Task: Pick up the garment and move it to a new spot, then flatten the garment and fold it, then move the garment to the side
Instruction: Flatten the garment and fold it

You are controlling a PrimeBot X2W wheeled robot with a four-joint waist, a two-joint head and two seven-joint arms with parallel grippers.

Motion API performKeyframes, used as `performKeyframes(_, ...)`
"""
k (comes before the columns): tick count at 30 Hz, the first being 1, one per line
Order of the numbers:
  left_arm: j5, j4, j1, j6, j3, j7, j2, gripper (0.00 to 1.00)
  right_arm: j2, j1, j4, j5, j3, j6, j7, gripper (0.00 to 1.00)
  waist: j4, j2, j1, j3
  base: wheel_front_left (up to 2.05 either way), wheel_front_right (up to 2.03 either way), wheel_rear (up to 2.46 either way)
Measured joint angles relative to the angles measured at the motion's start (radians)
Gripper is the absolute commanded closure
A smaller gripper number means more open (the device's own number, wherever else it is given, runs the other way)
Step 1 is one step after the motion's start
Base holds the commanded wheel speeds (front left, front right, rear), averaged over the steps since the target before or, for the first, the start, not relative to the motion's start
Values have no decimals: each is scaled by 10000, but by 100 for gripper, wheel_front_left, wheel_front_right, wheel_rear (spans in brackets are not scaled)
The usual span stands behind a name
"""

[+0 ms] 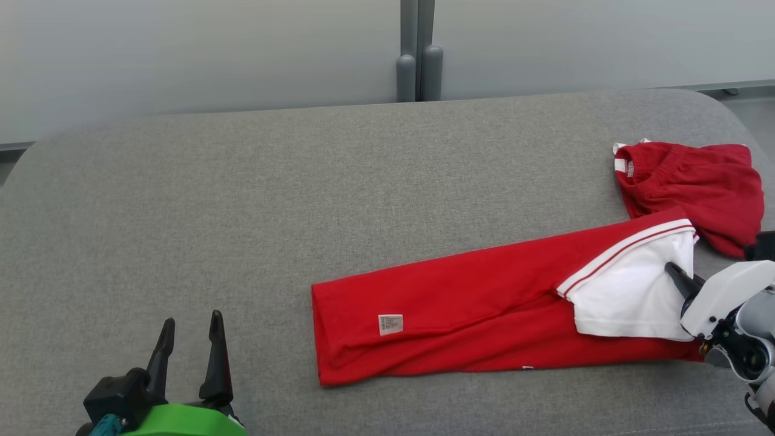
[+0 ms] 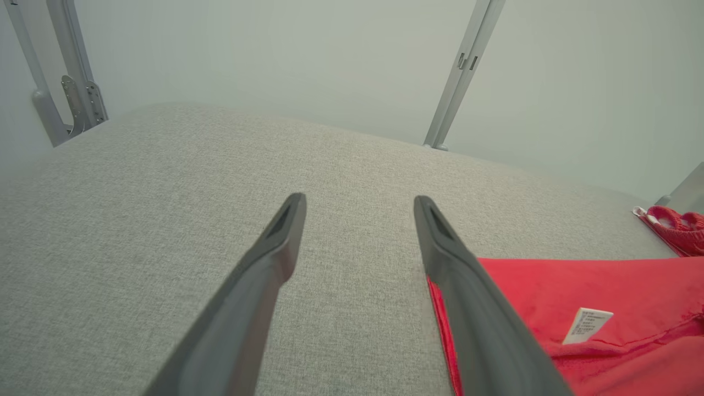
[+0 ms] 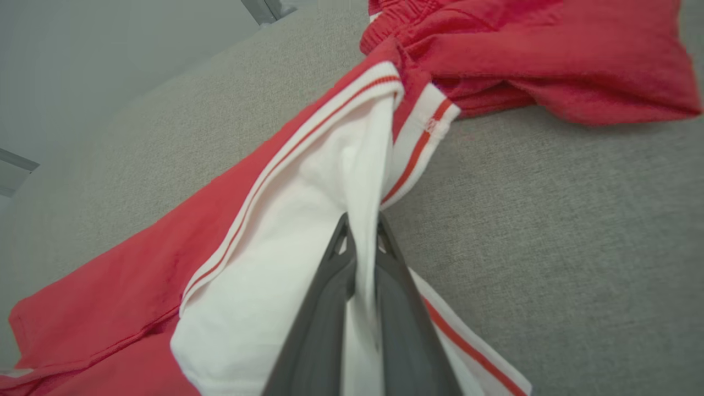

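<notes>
Right gripper (image 3: 360, 220) is pinched shut on a fold of the white panel (image 3: 308, 231) of the garment (image 1: 460, 303), down at the near right edge of the grey pad (image 1: 242, 200). The cloth is squeezed between the fingers and tents up a bit. Left gripper (image 1: 191, 321) hangs wide open with nothing in it, over bare pad near the garment's hem end, to its left. The garment lies as a long strip across the right half, label (image 1: 390, 324) showing, and it's fairly flat: the red bunch with the waistband past the far end is a separate pair of shorts. So I'd say this is partway through the folding — flattening done, long strip made. The rest of the folding and the shove to the side are left.
</notes>
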Motion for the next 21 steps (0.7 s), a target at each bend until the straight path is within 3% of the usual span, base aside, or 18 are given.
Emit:
performKeyframes(6,2,10,179,2,-21,0,-31,0,-194,-39,-178,-2,63,151,117,100,-193,0,0,-234,0,0,0)
performKeyframes(13,29,8,238,2,-142,0,-54,0,541,-38,-1386,374,516,407,564,100,-240,0,0,-409,0,0,0)
performKeyframes(21,84,21,252,2,-309,2,-96,0,1120,-39,-2765,508,1321,414,1166,100,31,0,0,-561,0,0,0)
